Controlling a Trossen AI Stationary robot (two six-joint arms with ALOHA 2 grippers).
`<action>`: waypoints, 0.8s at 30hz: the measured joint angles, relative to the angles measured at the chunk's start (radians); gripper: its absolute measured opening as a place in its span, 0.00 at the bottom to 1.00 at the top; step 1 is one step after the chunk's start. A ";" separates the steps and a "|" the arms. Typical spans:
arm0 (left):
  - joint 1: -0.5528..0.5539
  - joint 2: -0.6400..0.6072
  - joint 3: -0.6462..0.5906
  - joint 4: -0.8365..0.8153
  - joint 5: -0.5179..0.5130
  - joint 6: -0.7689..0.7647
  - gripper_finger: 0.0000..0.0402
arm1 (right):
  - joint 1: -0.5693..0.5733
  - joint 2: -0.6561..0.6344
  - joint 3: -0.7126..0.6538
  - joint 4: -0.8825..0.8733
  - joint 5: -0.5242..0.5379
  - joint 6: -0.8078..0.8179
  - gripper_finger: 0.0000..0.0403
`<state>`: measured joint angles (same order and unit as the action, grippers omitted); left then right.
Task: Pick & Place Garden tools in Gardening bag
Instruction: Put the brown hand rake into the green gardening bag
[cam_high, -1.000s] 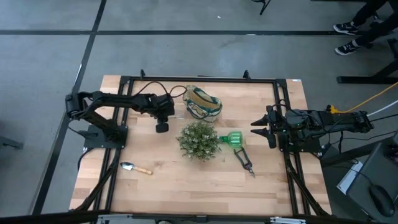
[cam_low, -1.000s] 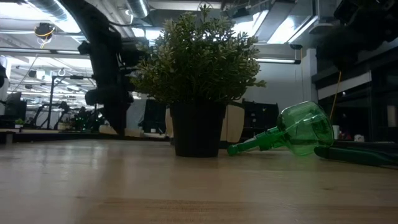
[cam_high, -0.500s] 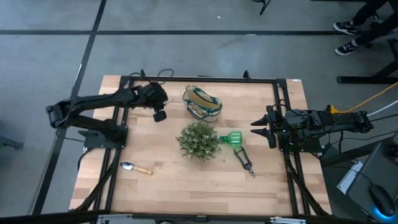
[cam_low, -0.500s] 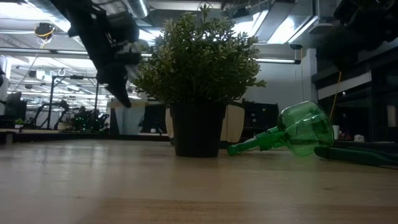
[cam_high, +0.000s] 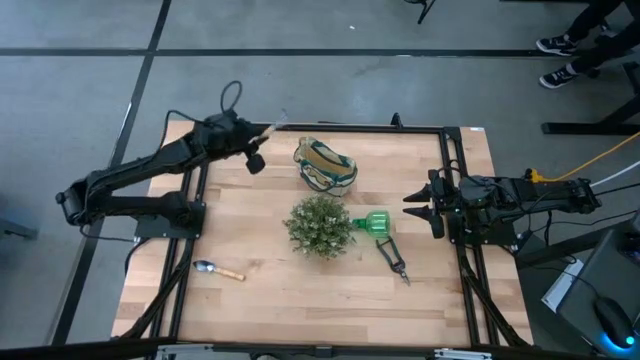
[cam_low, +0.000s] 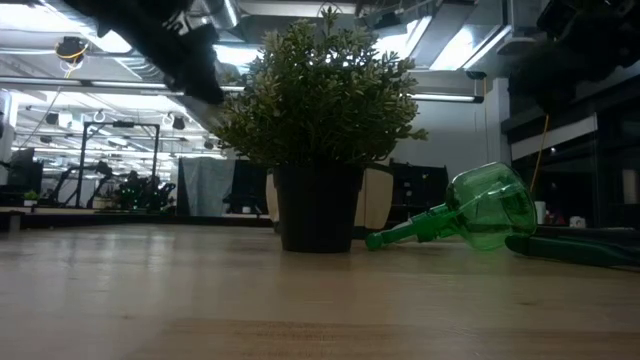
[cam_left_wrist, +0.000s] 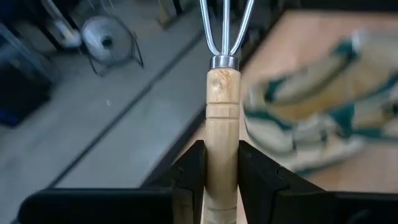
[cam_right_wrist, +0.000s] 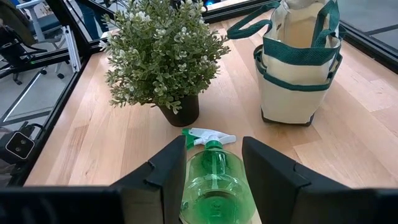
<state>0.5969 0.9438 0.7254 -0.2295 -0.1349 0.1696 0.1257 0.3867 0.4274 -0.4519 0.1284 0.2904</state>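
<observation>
Tools number four — one wooden-handled fork (cam_left_wrist: 222, 124) clamped in the left gripper (cam_left_wrist: 221, 163) beside the cream fabric bag (cam_high: 326, 166); trowel (cam_high: 217, 270), green sprayer (cam_high: 376, 224), shears (cam_high: 394, 259) on the table; right gripper (cam_right_wrist: 213, 163) fingers apart.

Dark jointed arms, looping black cables

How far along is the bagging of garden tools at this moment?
No tool is visibly in the gardening bag. In hand: the left gripper is shut on a wooden-handled hand fork, held up near the bag. Left on the table: trowel, green spray bottle, pruning shears. The right gripper waits, open.
</observation>
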 joint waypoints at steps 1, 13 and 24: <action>0.006 -0.004 0.000 0.031 0.000 0.000 0.17 | 0.000 0.000 0.000 0.000 0.000 0.000 0.40; 0.042 -0.009 0.001 0.382 0.090 -0.106 0.17 | 0.000 0.000 0.000 0.000 0.000 0.000 0.40; 0.021 -0.008 0.001 0.604 0.162 -0.288 0.17 | 0.000 0.000 0.000 0.000 0.000 0.000 0.40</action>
<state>0.6180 0.9361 0.7265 0.3741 0.0273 -0.1184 0.1257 0.3866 0.4274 -0.4519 0.1284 0.2901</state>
